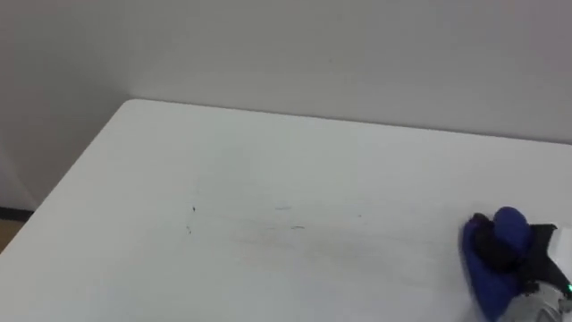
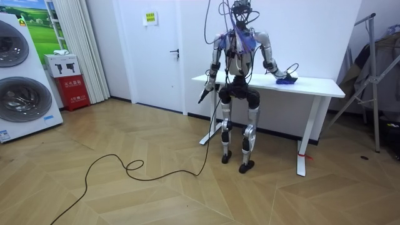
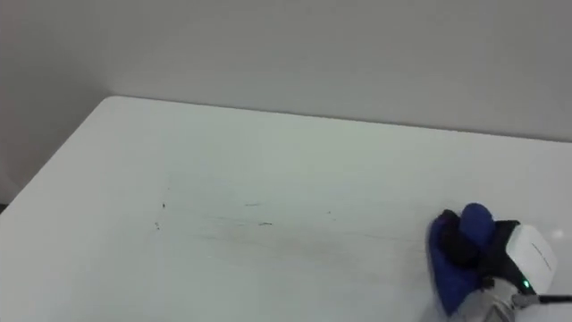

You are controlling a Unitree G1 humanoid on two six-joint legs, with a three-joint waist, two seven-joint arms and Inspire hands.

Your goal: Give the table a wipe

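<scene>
The right robot hand (image 3: pixel 474 246) runs off the lower right corner of the eye views. The cloth (image 3: pixel 447 266) under it is partly covered and seems bunched up. The desk (image 3: pixel 223 179) is cut off right of that robot hand and below it. The left robot hand (image 2: pixel 204 95) is outside the eye views.

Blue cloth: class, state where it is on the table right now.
The blue cloth sits on the white table at the eye views' lower right, gripped by the right robot hand.
</scene>
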